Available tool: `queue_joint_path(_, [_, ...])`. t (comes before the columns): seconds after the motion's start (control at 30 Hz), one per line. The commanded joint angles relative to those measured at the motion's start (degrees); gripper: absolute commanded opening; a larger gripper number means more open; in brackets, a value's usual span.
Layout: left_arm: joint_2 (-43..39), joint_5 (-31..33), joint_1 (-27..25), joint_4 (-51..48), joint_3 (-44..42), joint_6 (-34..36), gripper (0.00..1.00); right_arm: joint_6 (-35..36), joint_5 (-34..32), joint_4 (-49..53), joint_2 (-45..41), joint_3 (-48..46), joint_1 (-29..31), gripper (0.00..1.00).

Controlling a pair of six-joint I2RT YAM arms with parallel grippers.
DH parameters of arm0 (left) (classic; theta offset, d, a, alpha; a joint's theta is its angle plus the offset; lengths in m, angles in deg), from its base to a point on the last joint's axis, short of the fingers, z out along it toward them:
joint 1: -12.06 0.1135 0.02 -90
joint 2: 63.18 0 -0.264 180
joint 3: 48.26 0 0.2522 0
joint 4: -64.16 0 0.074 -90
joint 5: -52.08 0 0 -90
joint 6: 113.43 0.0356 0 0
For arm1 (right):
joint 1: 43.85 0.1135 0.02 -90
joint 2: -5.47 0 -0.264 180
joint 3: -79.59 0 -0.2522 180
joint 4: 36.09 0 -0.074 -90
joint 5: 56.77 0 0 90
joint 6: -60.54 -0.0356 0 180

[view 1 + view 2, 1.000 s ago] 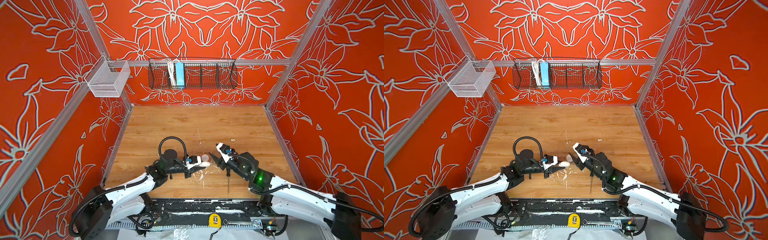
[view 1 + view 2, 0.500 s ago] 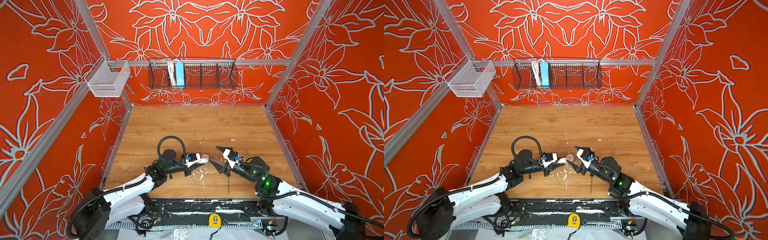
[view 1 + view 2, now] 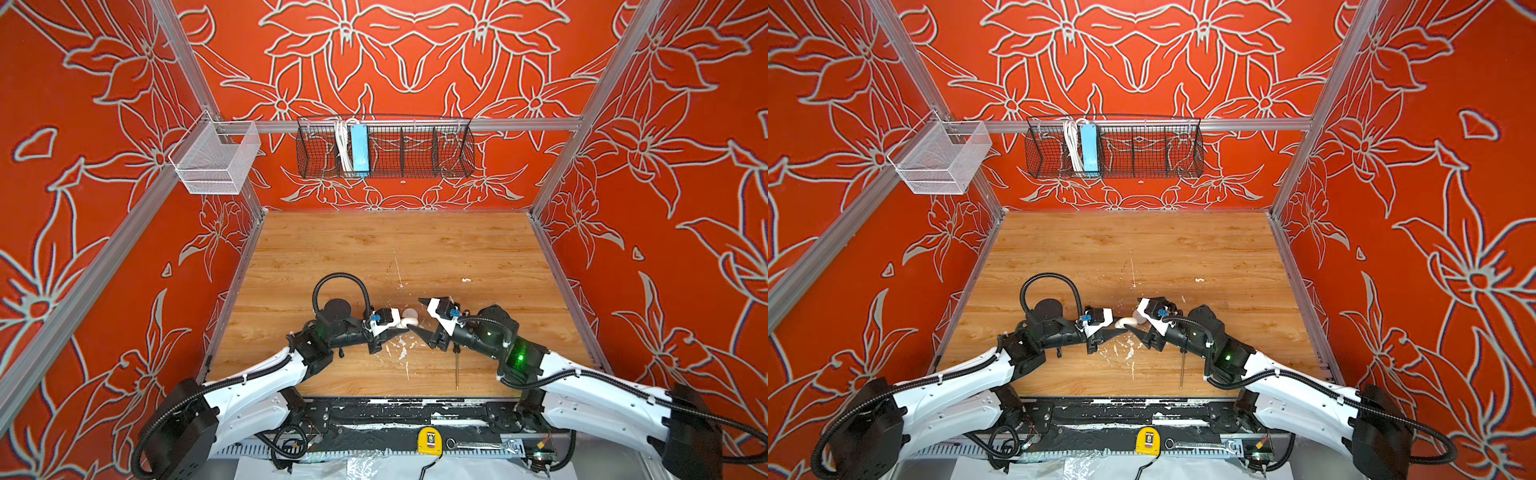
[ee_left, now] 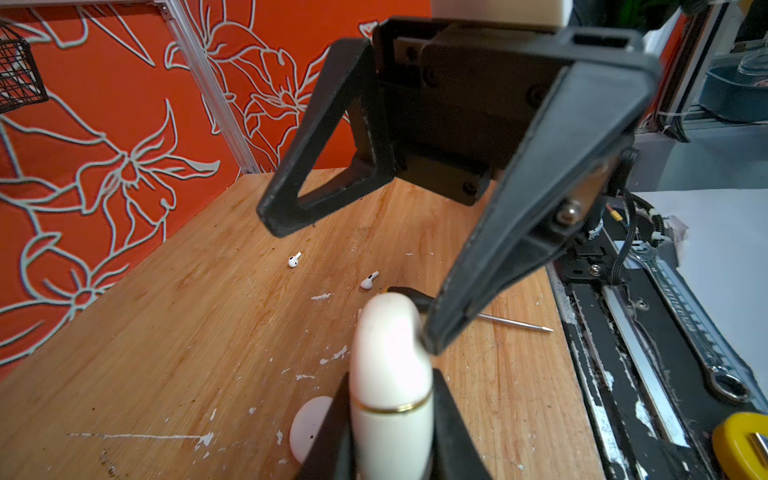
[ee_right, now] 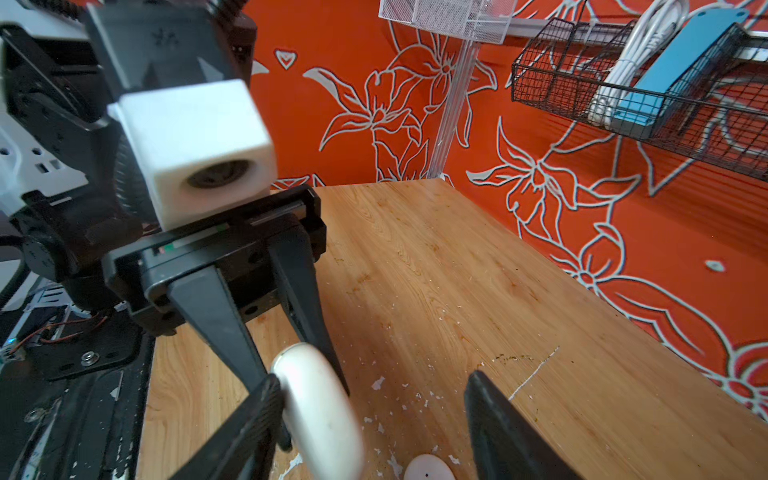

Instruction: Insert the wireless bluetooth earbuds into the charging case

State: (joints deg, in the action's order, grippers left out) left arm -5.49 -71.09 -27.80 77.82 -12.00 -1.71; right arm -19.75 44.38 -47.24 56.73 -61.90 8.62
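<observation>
Clamped narrow between the black fingers of the left gripper (image 4: 392,444): the small round white plastic charging case (image 4: 388,357), standing on its edge and clear of the light wooden table (image 4: 166,353), near the front middle in both top views. Both halves together, with a thin gold line around the seam. Opposite, the black right gripper (image 5: 374,415), spread wide and holding nothing. One fingertip (image 4: 444,324) touching the rim of the case; the second fingertip well apart from it, in the air. On the table beyond, one tiny white plastic earbud with a short stem (image 4: 294,260) and a second earbud (image 4: 369,281) nearer to the case, apart from each other and both outside the case. Flat on the table near the front edge, a thin metal screwdriver shaft (image 4: 515,324). Below the held case, a flat white roundish piece with a small dark dot (image 4: 309,428), among white paint flecks (image 4: 338,353).
</observation>
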Motion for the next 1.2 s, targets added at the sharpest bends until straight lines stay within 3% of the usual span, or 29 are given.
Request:
queue_joint_path(0.0, [-0.7,-4.1,-0.3,0.7,-0.2,1.5,0.00,-0.5,-0.5,0.2,1.1,2.2,-0.2,0.69])
queue_joint_path(0.17, [-2.8,-4.7,-0.3,1.4,-0.7,1.5,0.00,-0.8,0.7,0.3,1.9,2.2,-0.2,0.61])
queue_joint_path(0.27, [-3.9,-5.5,-0.3,2.2,-1.7,1.9,0.00,-1.6,3.2,0.1,1.6,1.1,-0.2,0.44])
queue_joint_path(0.3, [-4.3,-5.4,-0.3,2.0,-1.8,2.0,0.00,-2.1,4.0,-0.1,1.4,0.2,-0.1,0.42])
queue_joint_path(0.6, [-4.3,-9.7,-0.4,2.1,-1.8,3.1,0.00,-5.8,7.1,-2.6,-5.1,-4.9,-0.1,0.43])
queue_joint_path(0.87, [-4.8,-12.9,-0.4,1.8,-1.8,4.0,0.00,-7.2,13.2,-2.3,-2.9,-4.0,-0.2,0.46])
queue_joint_path(1.17, [-4.3,-13.3,-0.5,1.1,-1.4,4.6,0.00,-7.8,13.7,-2.5,-3.3,-3.6,-0.2,0.36])
